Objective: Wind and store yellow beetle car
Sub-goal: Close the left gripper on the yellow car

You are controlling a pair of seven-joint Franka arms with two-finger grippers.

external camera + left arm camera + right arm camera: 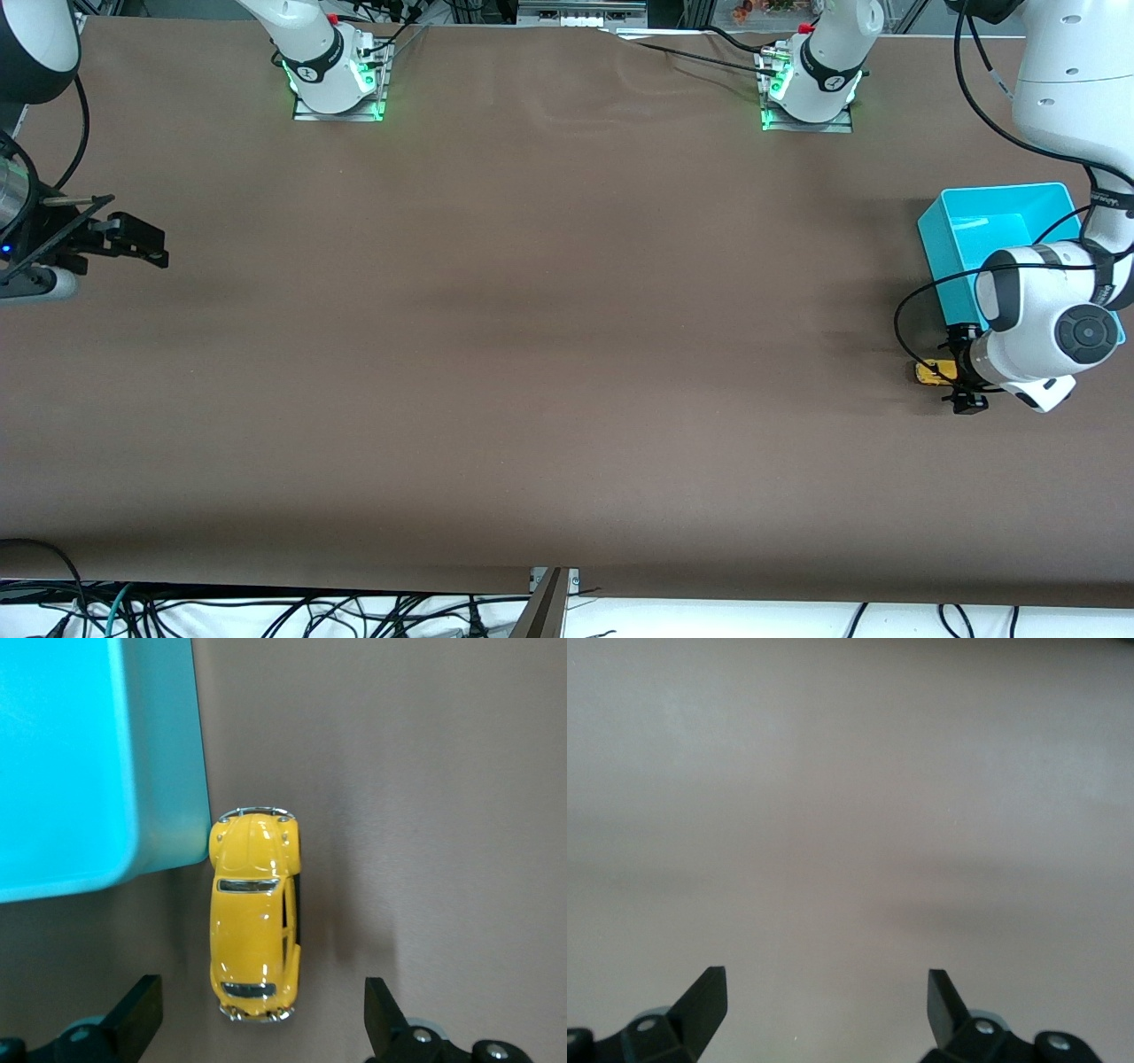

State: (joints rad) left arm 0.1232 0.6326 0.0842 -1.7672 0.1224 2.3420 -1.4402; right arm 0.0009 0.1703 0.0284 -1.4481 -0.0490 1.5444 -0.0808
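Note:
The yellow beetle car [255,921] stands on its wheels on the brown table, one end right by a corner of the cyan bin [80,762]. In the front view the car [930,371] lies nearer to the camera than the bin [952,232], at the left arm's end of the table. My left gripper [261,1014] hangs open just above the car's other end, its fingers [140,1010] wide apart on either side and touching nothing. The right gripper [827,1005] is open over bare table at the right arm's end [146,241], holding nothing.
The cyan bin's inside shows nothing in it. Both arm bases [337,84] stand along the table's edge farthest from the camera. Cables hang below the table's near edge [549,580].

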